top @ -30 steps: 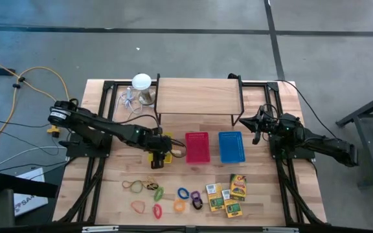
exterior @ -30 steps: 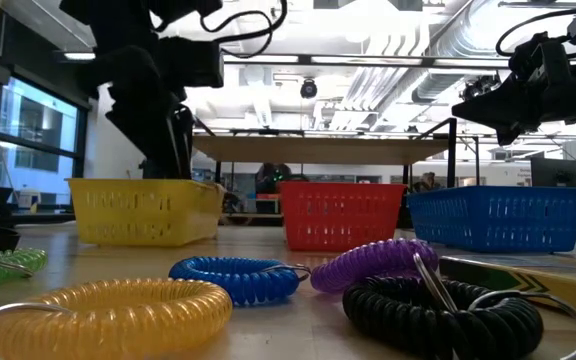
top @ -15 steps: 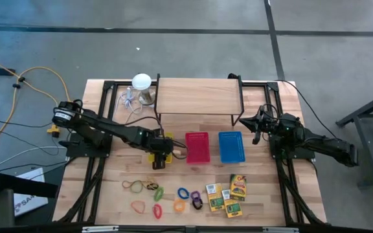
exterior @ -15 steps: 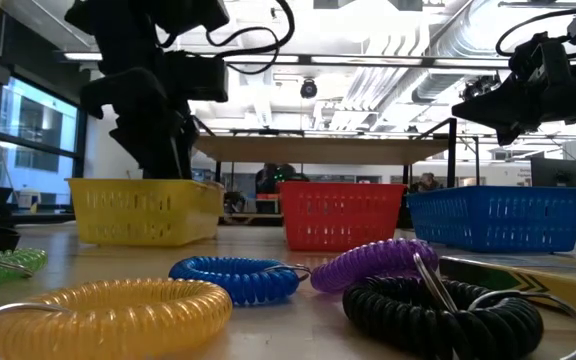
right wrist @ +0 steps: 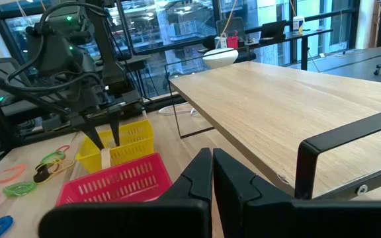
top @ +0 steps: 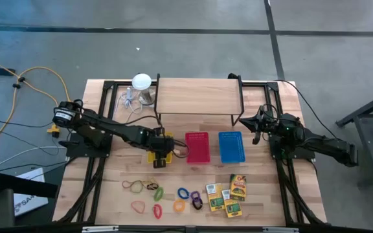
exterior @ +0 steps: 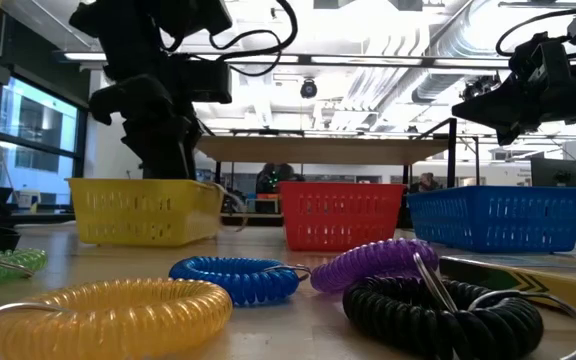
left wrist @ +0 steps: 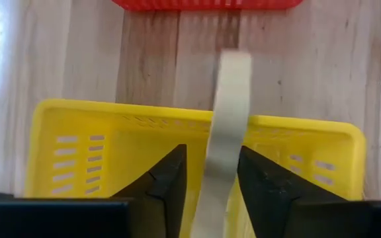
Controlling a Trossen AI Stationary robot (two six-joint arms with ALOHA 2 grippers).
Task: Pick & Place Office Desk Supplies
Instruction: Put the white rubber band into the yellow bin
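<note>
Above yellow basket (left wrist: 78, 142) rim, left claw (left wrist: 207, 175).

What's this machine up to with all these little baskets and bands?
The left gripper is closing on a pale rubber band over the yellow basket. The right gripper waits, shut, by the blue basket. More rubber bands, coiled rings and card boxes lie on the table.

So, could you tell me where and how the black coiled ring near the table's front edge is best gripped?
Grip the black coiled ring across one side of its loop, from straight above: it lies flat, and the purple ring leans against it behind, so take the near side.
</note>
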